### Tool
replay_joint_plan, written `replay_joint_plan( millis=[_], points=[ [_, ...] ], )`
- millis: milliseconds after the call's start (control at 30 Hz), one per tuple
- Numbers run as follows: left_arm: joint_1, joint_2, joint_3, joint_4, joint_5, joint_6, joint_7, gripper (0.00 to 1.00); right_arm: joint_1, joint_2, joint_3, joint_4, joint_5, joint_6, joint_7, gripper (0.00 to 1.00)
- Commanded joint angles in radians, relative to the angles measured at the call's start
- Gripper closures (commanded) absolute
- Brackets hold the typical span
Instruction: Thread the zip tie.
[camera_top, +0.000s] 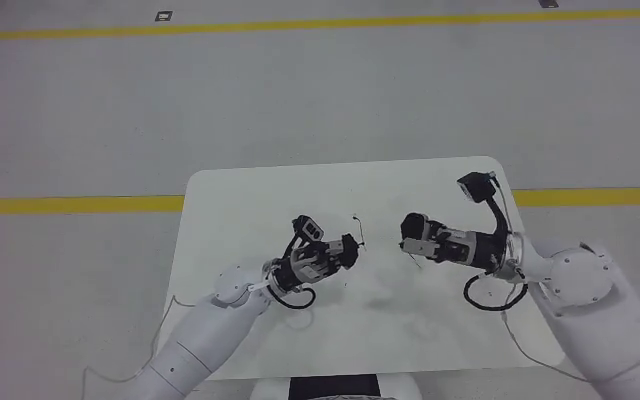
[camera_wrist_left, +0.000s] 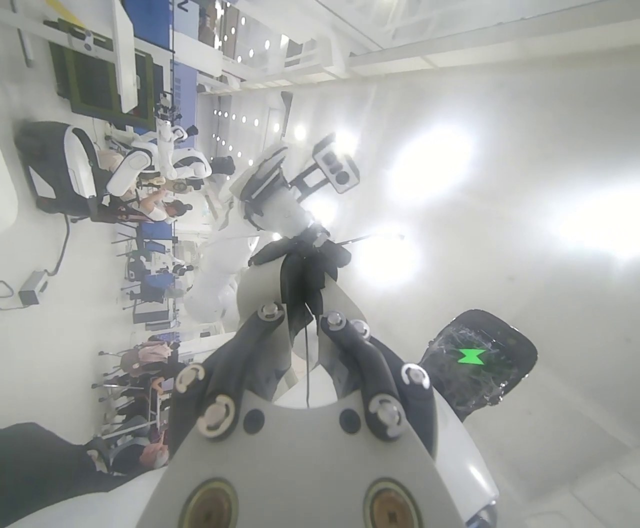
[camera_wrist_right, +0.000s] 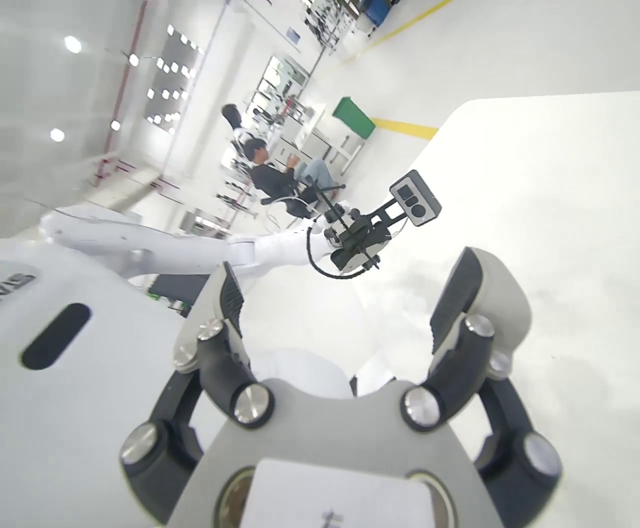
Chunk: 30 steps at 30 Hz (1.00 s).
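Pinching the zip tie (camera_top: 358, 230) in the left gripper (camera_top: 349, 250) above the tabletop (camera_top: 300, 190); holding the fingers of the right gripper (camera_wrist_right: 347, 277) wide and empty nearby. Probably best steadying the tail, aligning squarely, closing gently.

You see a white table (camera_top: 420, 190) on a grey floor (camera_top: 300, 100) with yellow lines (camera_top: 90, 204), and a green bin (camera_wrist_right: 354, 116) far off.

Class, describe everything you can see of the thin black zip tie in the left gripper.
The thin black plastic zip tie is a slim, slightly curved strap. The left gripper is shut on it partway along, holding it over the white table, with both ends sticking out free. Its head is too small to make out.
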Motion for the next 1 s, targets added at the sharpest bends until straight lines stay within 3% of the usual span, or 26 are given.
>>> replay_joint_plan(
  millis=[0,233,400,600,767,967],
  points=[
    [0.005,-0.001,-0.008,-0.004,-0.008,-0.033,-0.013,1.0,-0.002,-0.004,0.012,0.037,0.103,0.0,0.038,0.0],
    [0.019,-0.016,-0.048,-0.015,-0.014,-0.033,-0.042,1.0,0.028,-0.044,-0.017,0.233,0.488,0.0,0.27,0.0],
    [0.024,-0.035,-0.065,-0.011,-0.009,-0.033,-0.061,1.0,0.056,-0.085,-0.102,0.35,0.686,0.0,0.38,0.0],
    [0.017,-0.06,-0.077,0.009,0.02,-0.033,-0.068,1.0,0.094,-0.12,-0.204,0.436,0.802,0.003,0.419,0.0],
    [0.012,-0.086,-0.066,0.029,0.04,-0.033,-0.068,1.0,0.112,-0.142,-0.274,0.453,0.807,0.006,0.395,0.0],
    [0.012,-0.086,-0.066,0.029,0.04,-0.033,-0.068,1.0,0.115,-0.145,-0.282,0.456,0.802,0.006,0.386,0.0]
  ],
)
